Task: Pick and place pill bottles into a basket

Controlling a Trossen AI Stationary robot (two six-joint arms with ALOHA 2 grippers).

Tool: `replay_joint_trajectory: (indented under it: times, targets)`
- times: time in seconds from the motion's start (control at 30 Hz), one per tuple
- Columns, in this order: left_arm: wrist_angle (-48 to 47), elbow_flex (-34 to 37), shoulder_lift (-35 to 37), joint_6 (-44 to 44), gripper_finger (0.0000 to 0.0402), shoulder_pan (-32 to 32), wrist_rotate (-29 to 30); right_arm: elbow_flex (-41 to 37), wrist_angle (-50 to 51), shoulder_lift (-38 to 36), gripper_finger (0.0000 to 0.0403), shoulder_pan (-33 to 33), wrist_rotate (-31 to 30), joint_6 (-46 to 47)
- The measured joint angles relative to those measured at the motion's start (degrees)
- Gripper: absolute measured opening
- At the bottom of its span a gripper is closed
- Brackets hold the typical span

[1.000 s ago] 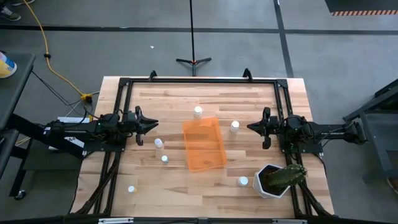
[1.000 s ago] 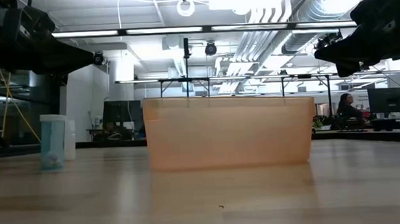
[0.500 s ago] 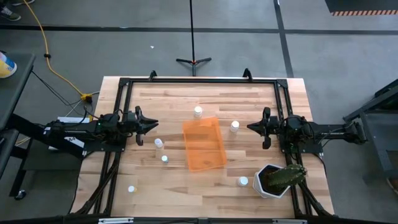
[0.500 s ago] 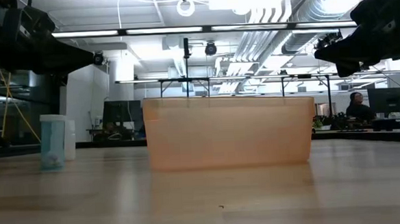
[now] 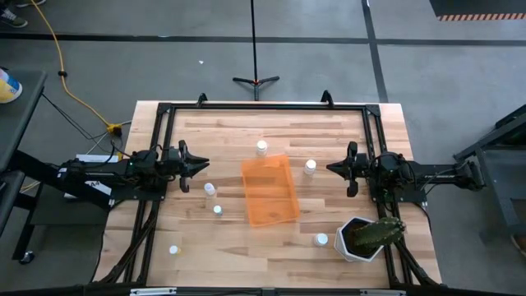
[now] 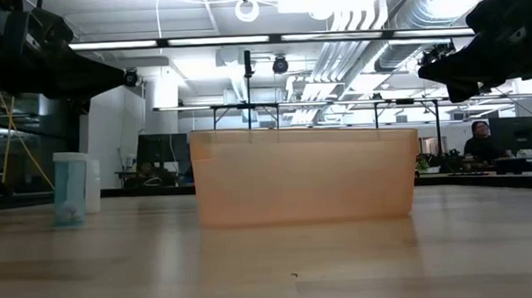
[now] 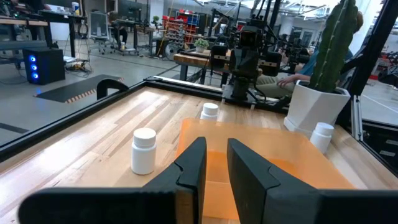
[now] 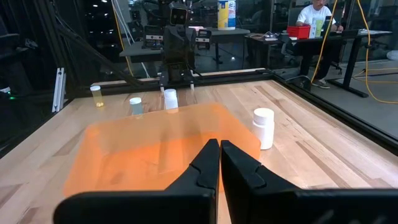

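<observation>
On the surface (image 5: 329,140) we see nothing moved since the earlier frames; only a person far behind the low view has shifted. Our left hand (image 5: 200,165) hangs partly open and empty left of the basket (image 5: 269,191), and our right hand (image 5: 334,168) hangs closed and empty on the other side. We count 6 pill bottles (image 5: 262,148) standing outside the basket, 1 just beside its far edge. A potted cactus (image 5: 367,236) sits near the right arm.
</observation>
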State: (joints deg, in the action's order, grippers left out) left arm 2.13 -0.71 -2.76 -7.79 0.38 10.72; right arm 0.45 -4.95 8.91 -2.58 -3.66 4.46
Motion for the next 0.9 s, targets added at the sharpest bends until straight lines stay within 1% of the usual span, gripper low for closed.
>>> replay_joint_trajectory:
  times: [0.03,0.17,0.23,0.4,0.53,0.63,0.8,0.9]
  targets:
    - [0.0,0.0,0.0,0.0,0.0101,0.0,0.0,0.0,0.0,0.0,0.0007,0.0,0.0,-0.9]
    - [0.0,0.0,0.0,0.0,0.0101,0.0,0.0,0.0,0.0,0.0,0.0007,0.0,-0.9,-10.3]
    - [0.0,0.0,0.0,0.0,0.0101,0.0,0.0,0.0,0.0,0.0,0.0007,0.0,-0.9,-13.1]
    - [0.0,0.0,0.0,0.0,0.0101,0.0,0.0,0.0,0.0,0.0,0.0007,0.0,-0.9,-13.5]
    - [0.0,0.0,0.0,0.0,0.0101,0.0,0.0,0.0,0.0,0.0,0.0007,0.0,-2.2,-15.2]
    - [0.3,0.0,0.0,0.0,0.0101,0.0,0.0,0.0,0.0,0.0,0.0007,0.0,-1.9,-11.6]
    - [0.9,0.0,0.0,0.0,0.0101,0.0,0.6,0.0,0.0,0.0,0.0007,0.0,-1.8,-1.1]
    - [0.9,0.0,0.0,0.0,0.0101,0.0,1.7,0.0,0.0,0.0,0.0007,0.0,-2.6,1.7]
